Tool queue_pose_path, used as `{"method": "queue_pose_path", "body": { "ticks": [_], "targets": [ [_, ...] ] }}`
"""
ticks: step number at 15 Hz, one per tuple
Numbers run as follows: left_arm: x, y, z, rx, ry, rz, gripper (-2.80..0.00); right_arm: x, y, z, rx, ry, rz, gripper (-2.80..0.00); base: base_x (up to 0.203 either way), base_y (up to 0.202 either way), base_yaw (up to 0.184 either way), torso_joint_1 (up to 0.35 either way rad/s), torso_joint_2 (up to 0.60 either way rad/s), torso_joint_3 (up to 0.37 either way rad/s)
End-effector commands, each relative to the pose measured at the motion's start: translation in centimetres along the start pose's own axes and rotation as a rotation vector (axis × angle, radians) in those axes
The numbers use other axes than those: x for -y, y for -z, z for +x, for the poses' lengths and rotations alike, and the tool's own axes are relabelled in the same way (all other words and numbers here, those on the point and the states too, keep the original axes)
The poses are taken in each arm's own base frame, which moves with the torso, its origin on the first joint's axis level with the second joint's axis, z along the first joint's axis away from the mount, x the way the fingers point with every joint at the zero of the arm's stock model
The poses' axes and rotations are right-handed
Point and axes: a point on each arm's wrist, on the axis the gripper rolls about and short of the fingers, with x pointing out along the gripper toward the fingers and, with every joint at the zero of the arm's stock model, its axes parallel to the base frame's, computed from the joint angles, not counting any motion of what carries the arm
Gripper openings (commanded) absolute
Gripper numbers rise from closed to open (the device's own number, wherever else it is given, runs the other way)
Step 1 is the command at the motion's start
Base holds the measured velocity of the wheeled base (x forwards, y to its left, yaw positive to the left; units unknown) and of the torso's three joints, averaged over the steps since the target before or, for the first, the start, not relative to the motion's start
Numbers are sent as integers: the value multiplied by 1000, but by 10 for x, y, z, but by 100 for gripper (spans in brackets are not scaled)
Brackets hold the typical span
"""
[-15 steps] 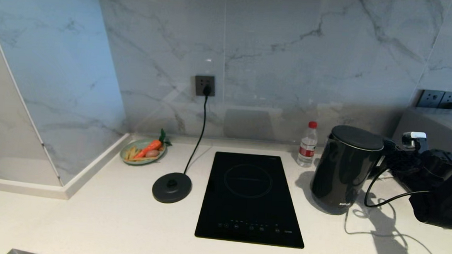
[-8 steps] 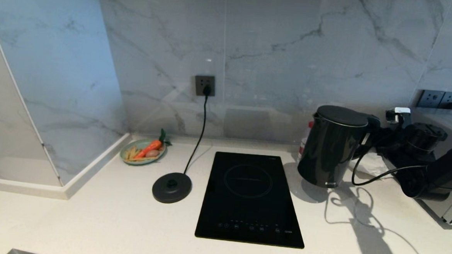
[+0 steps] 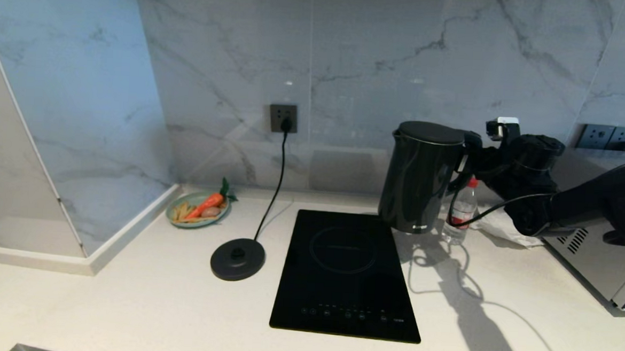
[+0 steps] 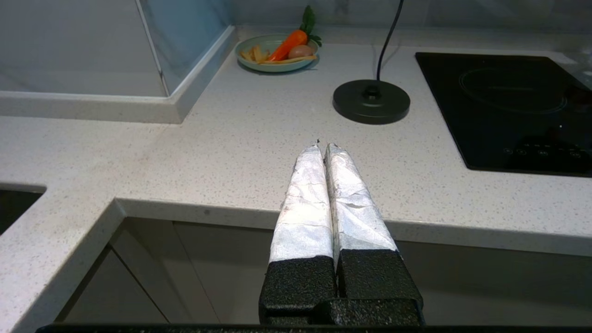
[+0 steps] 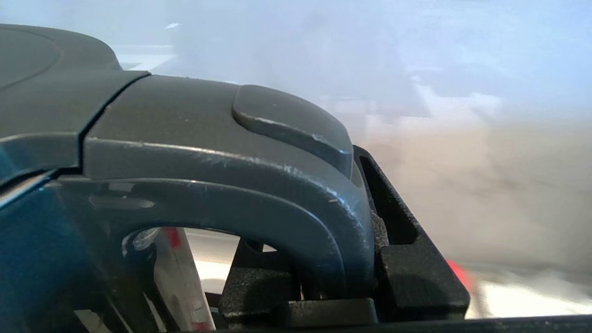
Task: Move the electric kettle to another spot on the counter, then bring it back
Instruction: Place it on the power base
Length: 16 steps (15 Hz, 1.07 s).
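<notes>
Lettering near the electric kettle (image 3: 418,181) base is white but unreadable. Your right gripper (image 3: 471,157) clamps its handle, kettle airborne above the counter (image 3: 124,294). Your left gripper (image 4: 323,147) is closed, empty.

A: Where's the electric kettle (image 3: 420,178)?

B: Lifted clear of the counter (image 3: 140,295), upright, above the back right corner of the cooktop (image 3: 346,273).

A: Its look?

B: Glossy black, tapered, flat lid shut, white lettering low on its side.

Grey-veined marble wall (image 3: 383,56) carries dark sockets (image 3: 283,118); hard light casts sharp shadows.
</notes>
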Motion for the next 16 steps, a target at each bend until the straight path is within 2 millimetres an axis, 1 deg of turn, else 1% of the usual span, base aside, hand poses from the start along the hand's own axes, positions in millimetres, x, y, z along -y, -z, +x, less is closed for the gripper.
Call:
{"method": "queue_pose_path", "body": {
  "ticks": [1, 5, 8, 9, 10, 11, 13, 16],
  "targets": [
    [0, 0, 0, -1, -1, 1, -280, -25, -5, 15, 21, -26, 5, -280, 0, 0, 0, 0, 0, 0],
    [0, 0, 0, 0, -1, 0, -280, -63, -8, 37, 14, -51, 17, -280, 0, 0, 0, 0, 0, 0],
    [0, 0, 0, 1, -1, 2, -280, -84, -13, 55, 19, -62, 22, -280, 0, 0, 0, 0, 0, 0],
    [0, 0, 0, 0, -1, 0, -280, -93, -8, 59, -18, -76, 22, -280, 0, 0, 0, 0, 0, 0],
    [0, 0, 0, 1, 0, 0, -280, -109, -2, 58, -43, -104, 24, -280, 0, 0, 0, 0, 0, 0],
    [0, 0, 0, 0, 0, 0, -280, -122, 3, 57, -52, -119, 27, -280, 0, 0, 0, 0, 0, 0],
    [0, 0, 0, -2, -1, 0, -280, -132, -1, 56, -37, -108, 30, -280, 0, 0, 0, 0, 0, 0],
    [0, 0, 0, -1, -1, 0, -280, -140, -17, 51, -15, -114, 34, -280, 0, 0, 0, 0, 0, 0]
  ]
}}
